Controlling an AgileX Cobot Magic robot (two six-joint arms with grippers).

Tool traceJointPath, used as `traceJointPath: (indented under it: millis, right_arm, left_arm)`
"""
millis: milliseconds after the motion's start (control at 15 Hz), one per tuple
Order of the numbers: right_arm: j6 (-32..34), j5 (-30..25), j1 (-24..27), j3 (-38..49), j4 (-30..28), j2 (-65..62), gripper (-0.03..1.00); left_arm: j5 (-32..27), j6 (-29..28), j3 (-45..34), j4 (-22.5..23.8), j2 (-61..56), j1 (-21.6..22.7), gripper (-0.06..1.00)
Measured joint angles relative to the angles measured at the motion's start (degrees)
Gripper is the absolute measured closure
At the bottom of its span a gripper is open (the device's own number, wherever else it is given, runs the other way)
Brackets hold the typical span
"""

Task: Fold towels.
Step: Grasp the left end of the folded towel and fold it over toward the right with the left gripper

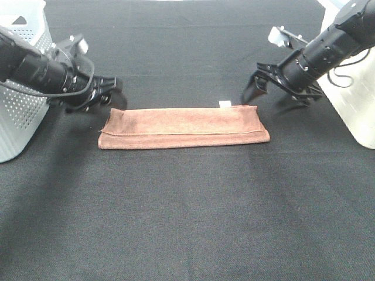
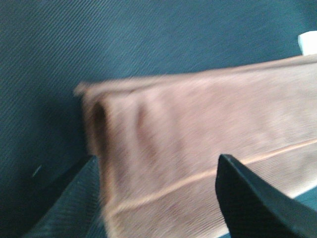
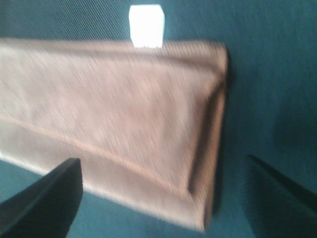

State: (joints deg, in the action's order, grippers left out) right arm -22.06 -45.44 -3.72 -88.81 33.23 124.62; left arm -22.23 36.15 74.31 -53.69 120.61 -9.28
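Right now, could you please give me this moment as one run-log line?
towel: folded into long strip, lying flat | left gripper: open, empty, near left end | right gripper: open, empty, near right end

Ribbed black left arm (image 1: 35,70) wears a looping black cable (image 1: 89,69) behind the black left pincer (image 1: 108,96); glossy black right arm (image 1: 328,50) carries a pale grey block (image 1: 280,37), and the black right pincer (image 1: 270,95) shows wedge-shaped fingers (image 3: 47,198).
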Motion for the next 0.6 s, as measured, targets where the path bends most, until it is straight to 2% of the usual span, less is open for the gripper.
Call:
traceJointPath:
  millis: [67,200,467,600]
  right_arm:
    - [1.8,-1.0,0.0,0.0,-1.8,0.0,0.17]
    - [2.4,-1.1,0.0,0.0,-2.5,0.0,0.17]
    - [2.6,-0.9,0.0,0.0,-2.5,0.0,0.17]
    - [2.6,-0.7,0.0,0.0,-2.5,0.0,0.17]
  left_arm:
    - [-0.1,-10.3,0.0,8.3,0.0,0.0,0.30]
    - [-0.2,-19.8,0.0,15.9,0.0,0.0,0.30]
    - [-0.5,-22.2,1.0,17.1,1.3,0.0,0.30]
    - [-3.7,-22.9,3.1,16.3,4.7,0.0,0.30]
